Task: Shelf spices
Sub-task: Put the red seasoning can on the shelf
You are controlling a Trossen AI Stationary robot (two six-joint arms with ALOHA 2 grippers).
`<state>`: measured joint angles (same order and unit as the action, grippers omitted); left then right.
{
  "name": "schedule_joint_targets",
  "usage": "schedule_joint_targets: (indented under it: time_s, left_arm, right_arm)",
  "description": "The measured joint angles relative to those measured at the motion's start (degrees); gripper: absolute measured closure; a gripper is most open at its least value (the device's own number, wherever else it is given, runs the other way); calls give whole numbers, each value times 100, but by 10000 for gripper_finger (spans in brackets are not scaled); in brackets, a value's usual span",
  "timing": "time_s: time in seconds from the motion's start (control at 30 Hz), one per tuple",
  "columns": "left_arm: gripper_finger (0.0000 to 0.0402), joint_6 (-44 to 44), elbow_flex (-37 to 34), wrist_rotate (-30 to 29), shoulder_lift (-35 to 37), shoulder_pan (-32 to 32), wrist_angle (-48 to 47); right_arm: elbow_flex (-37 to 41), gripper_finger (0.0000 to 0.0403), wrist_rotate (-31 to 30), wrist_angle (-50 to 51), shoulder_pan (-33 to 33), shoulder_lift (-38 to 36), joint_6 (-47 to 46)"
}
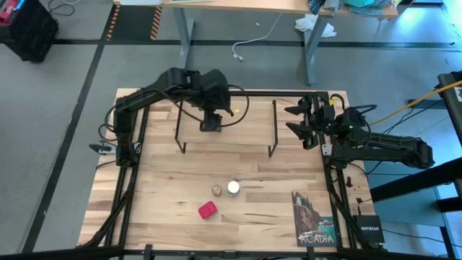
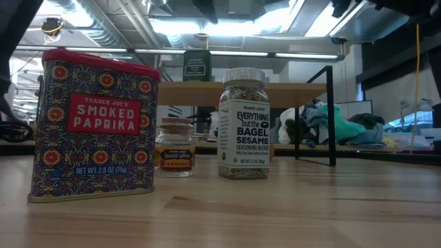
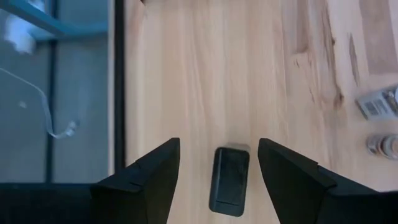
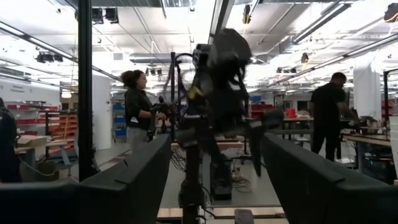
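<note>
1. Your table (image 1: 166,209) carries everything, and the shelf (image 1: 245,130) stands at its far side, so take the shelf as your landmark.
2. The shelf's light plank sits on thin black wire legs.
3. Your left pincer (image 1: 211,121) hangs over the shelf's left part, jaws spread apart, holding nothing.
4. Between those fingers (image 3: 149,177) the dark square tin (image 3: 229,181) lies on the shelf plank, clear of both.
5. Your right pincer (image 1: 299,121) waits just off the shelf's right end, jaws wide, empty.
6. The red square tin (image 1: 207,210) stands on the table well in front of the shelf.
7. The white-capped clear jar (image 1: 233,188) stands on the table, nearer the shelf than the red tin.
8. The tiny round jar (image 1: 216,191) sits just beside the white-capped jar, on its left.
</note>
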<state>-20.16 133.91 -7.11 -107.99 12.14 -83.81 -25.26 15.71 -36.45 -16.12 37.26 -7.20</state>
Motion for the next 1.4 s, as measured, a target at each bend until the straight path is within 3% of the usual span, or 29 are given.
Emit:
schedule_joint_targets:
  time_s: [0.43,0.63,0.9,1.2,1.4]
  left_arm:
    - [190,489,0,-101,551,-1149,436]
    - [190,964,-271,-271,547,-1724,433]
    - [190,2168,-1605,-848,538,-2406,416]
    - [190,3202,-3506,-964,536,-3019,1506]
    - [190,4019,-3876,-656,532,-3375,2332]
  right_arm:
    - [0,148,196,192,4,13,-275]
    - [0,212,193,406,4,159,-401]
    - [0,389,24,261,488,597,10]
    - [-163,394,-274,-83,956,684,358]
    - [-327,399,-277,107,1016,684,387]
